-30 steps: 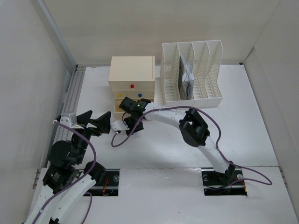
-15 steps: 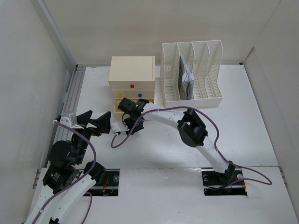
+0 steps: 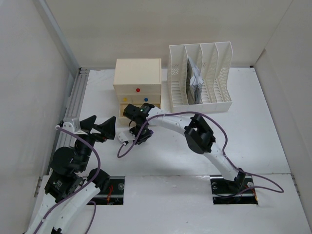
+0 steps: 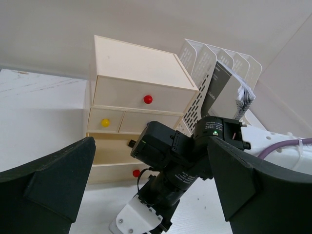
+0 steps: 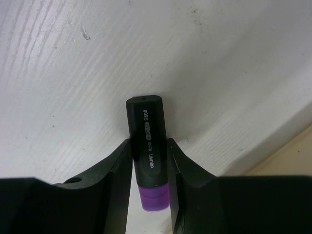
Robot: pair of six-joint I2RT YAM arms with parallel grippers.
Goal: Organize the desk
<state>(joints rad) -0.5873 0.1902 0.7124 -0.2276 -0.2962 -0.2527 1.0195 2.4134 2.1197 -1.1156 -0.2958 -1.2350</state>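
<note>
Black-purple highlighter (image 5: 147, 141), right jaws now clamped on it, left jaws unchanged, apart

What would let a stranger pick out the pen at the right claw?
Start at the cream drawer box at the back of the desk. Just in front, the right claw straddles a highlighter lying flat: stubby, black with a purple end, the only pen in sight.
</note>
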